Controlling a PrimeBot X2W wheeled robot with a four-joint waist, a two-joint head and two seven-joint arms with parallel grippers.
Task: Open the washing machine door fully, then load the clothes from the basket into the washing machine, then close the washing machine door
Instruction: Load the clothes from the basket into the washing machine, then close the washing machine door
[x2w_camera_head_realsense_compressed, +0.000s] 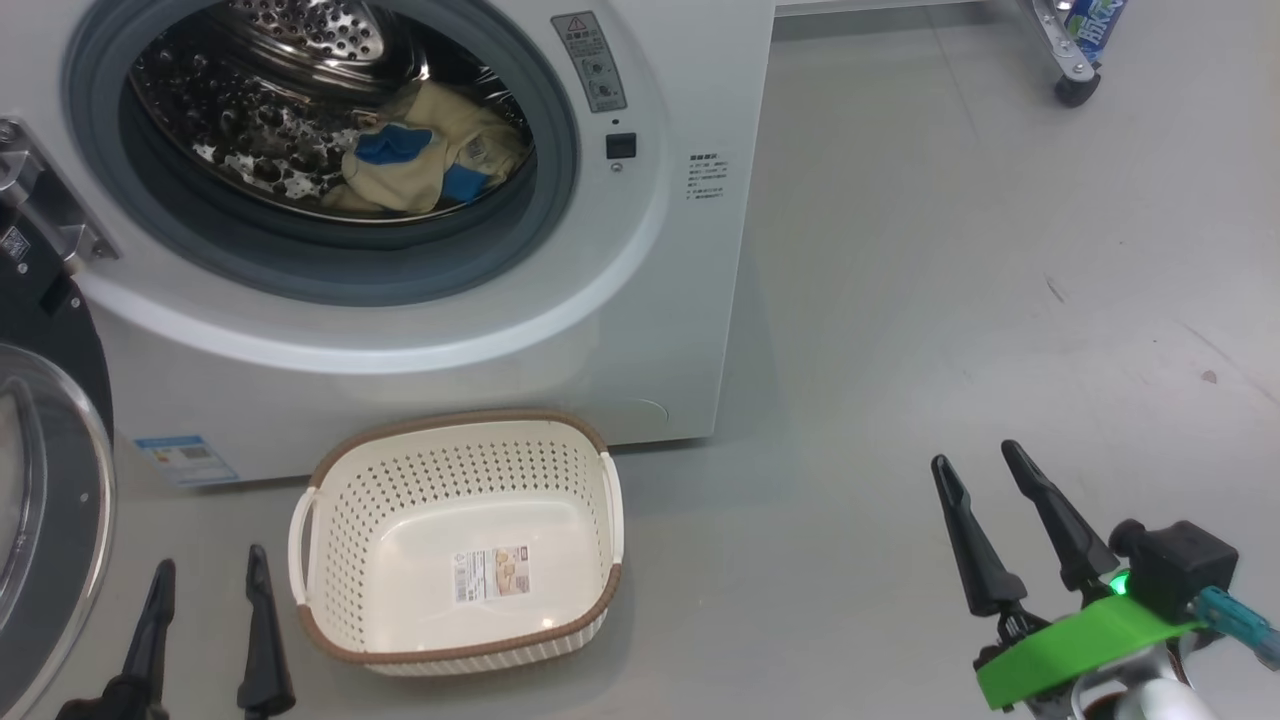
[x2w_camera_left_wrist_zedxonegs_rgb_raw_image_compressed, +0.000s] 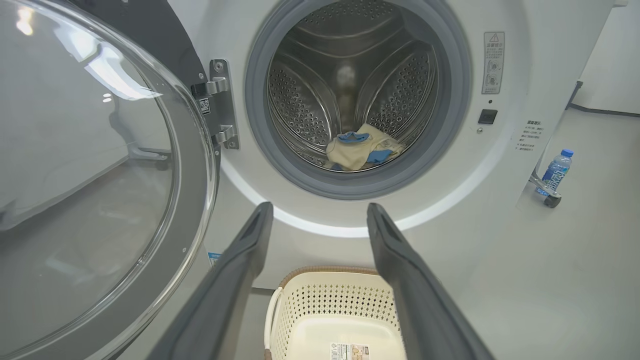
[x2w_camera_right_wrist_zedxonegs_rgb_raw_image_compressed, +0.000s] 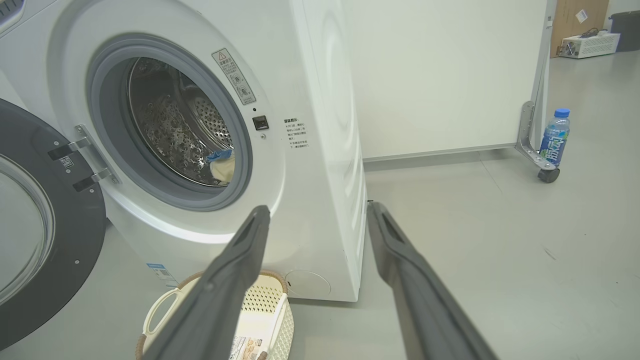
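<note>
**Cream clothes (x2w_camera_head_realsense_compressed: 425, 150) in the drum (x2w_camera_head_realsense_compressed: 270, 150), door swung wide**

You have both claws free. Your left claw (x2w_camera_head_realsense_compressed: 211, 558) hangs low at the left, its two dark fingers spread apart with nothing between them. It is just beside the basket (x2w_camera_head_realsense_compressed: 450, 480) and near the glass of the washing machine door (x2w_camera_head_realsense_compressed: 50, 480). Your right claw (x2w_camera_head_realsense_compressed: 975, 455) sits well apart from them over the grey floor (x2w_camera_head_realsense_compressed: 900, 300), fingers likewise parted and holding nothing. The door stands swung out to the left of the washing machine (x2w_camera_head_realsense_compressed: 640, 300) on its metal hinge (x2w_camera_head_realsense_compressed: 40, 200). The clothes, cream-yellow with blue trim, rest bunched at the bottom of the steel drum, inside the grey gasket (x2w_camera_head_realsense_compressed: 560, 200). The basket stands upright on the floor close before the machine's front, its label sticker (x2w_camera_head_realsense_compressed: 492, 573) showing on the base.
</note>
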